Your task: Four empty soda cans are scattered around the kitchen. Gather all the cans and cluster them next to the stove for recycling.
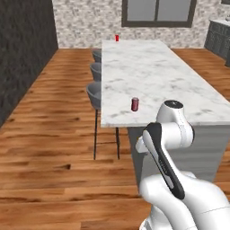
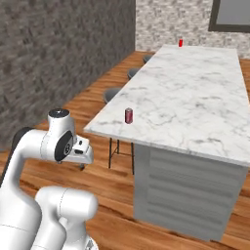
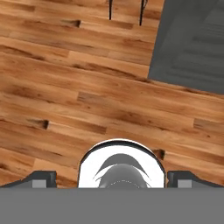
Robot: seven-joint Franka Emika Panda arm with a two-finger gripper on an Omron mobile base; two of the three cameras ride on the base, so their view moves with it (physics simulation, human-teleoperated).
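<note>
Fingers (image 3: 41,178) spread wide, nothing between them, pointed down at the wood floor (image 3: 65,87) beside the grey island base (image 3: 192,48). Gripper (image 3: 112,180) well short of any can.

Nearest: one dark red soda can (image 1: 134,104), upright near the close left edge of the marble island counter (image 1: 152,72). Probably light, thin-walled, smooth and easily dented or tipped; best pinched gently across the middle of the cylinder, jaws level. Alongside the island, grey stools (image 1: 94,92), three counted. Farthest: a second, brighter red soda can (image 1: 117,38), upright at the far end. Two cans counted of four.
</note>
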